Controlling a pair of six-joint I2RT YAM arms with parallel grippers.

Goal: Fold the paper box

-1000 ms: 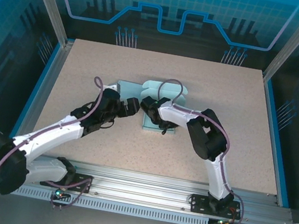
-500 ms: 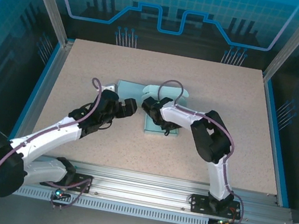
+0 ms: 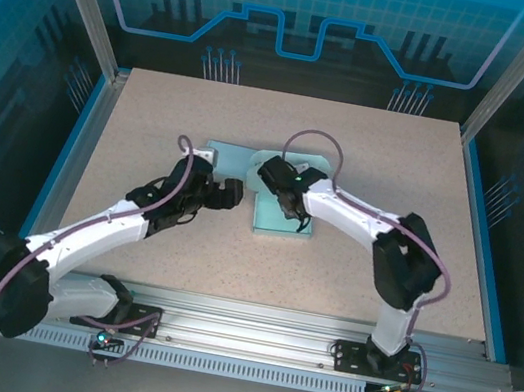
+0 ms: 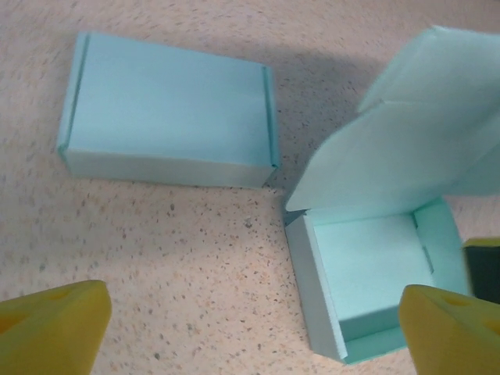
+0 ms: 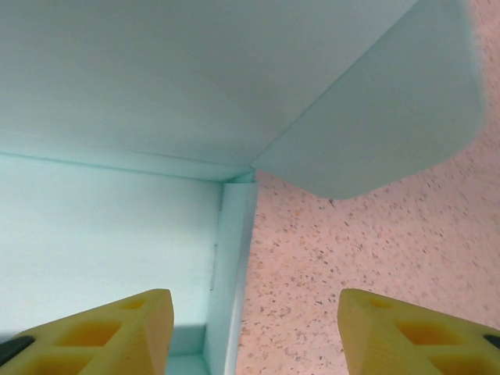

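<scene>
Letting go, the right claw (image 5: 250, 320) is spreading its yellow fingers (image 5: 117, 328) after being pressed together a second ago, and nothing is sitting pinched between them now. At the same time the right arm is swinging its elbow out toward the right side of the speckled beige desk (image 3: 373, 145), while the claw is staying over the open pale turquoise paper box (image 3: 285, 222). The left claw (image 4: 250, 320) is hanging wide apart too, holding nothing, and hovering much where it was a second back.

What this is looking like for the task: a grip on the box has just been given up, so one fold is probably finished. Yet the lid (image 4: 398, 148) is standing raised and the tray is gaping, so the closing is remaining to be done. A second turquoise box (image 4: 168, 117), already shut, is lying flat just to the left, apart from the open one.

From the right wrist, the open box's side wall (image 5: 230, 258) is running up between the fingertips, nearer the left finger and seemingly touching neither. The lid's rounded ear flap (image 5: 391, 117) is hanging over the desk beyond. From the left wrist, the open box is sitting just inside the right fingertip, its near corner pointing toward the claw.
</scene>
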